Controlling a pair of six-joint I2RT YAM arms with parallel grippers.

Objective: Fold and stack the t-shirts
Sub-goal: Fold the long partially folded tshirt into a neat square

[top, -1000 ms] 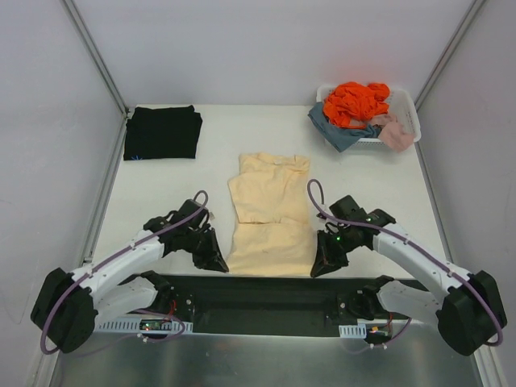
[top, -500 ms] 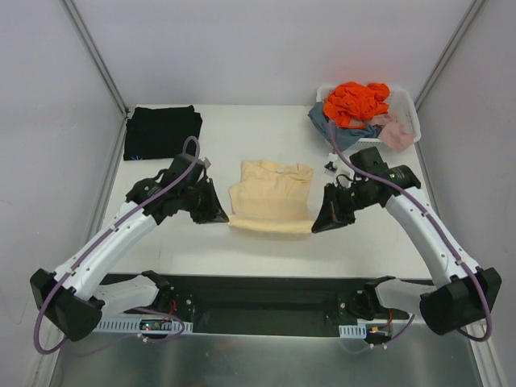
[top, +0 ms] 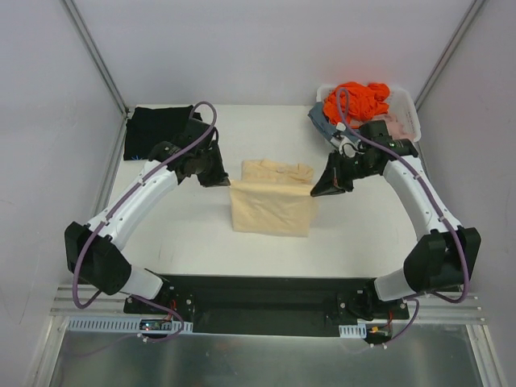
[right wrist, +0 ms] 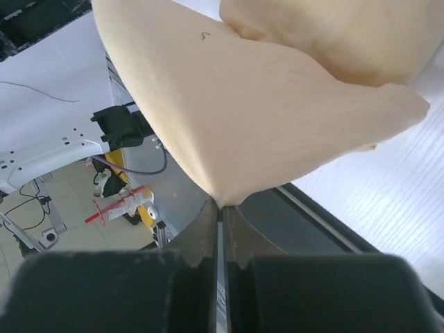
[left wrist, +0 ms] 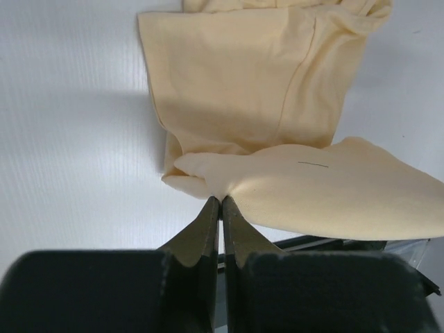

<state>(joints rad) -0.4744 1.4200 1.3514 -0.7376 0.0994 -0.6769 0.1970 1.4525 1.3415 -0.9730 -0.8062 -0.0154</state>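
The pale cream-yellow t-shirt (top: pixel 272 205) lies mid-table, its near half lifted and doubled over towards the far end. My left gripper (top: pixel 225 182) is shut on the shirt's left corner (left wrist: pixel 208 177). My right gripper (top: pixel 315 192) is shut on the right corner (right wrist: pixel 229 187). Both hold the cloth above the table. The black t-shirt (top: pixel 160 131) lies folded at the far left corner, behind my left arm.
A white slotted basket (top: pixel 409 114) at the far right holds an orange garment (top: pixel 355 101), a grey-blue one (top: pixel 332 129) hanging over the rim and a pink one (top: pixel 397 133). Grey walls close in on both sides. The black rail runs along the near edge.
Both grippers have carried the shirt's near hem away from the arm bases towards the far end, folding the shirt in half; the arms are now stretched far out.
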